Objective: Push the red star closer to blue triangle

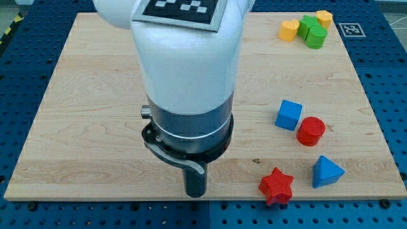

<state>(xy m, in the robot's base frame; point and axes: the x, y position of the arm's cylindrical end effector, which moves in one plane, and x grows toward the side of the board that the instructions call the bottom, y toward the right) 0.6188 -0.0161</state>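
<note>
The red star [276,186] lies near the board's bottom edge at the view's lower right. The blue triangle [327,172] sits just to its right, a small gap apart. My tip [195,193] is at the bottom edge of the board, well to the left of the red star and touching no block. The arm's white and grey body [184,76] fills the middle of the view and hides the board behind it.
A blue cube [289,115] and a red cylinder [311,131] sit together above the star and triangle. At the top right corner is a cluster: a yellow block [289,30], two green blocks [313,30] and another yellow block [324,18]. The wooden board [82,127] rests on a blue pegboard table.
</note>
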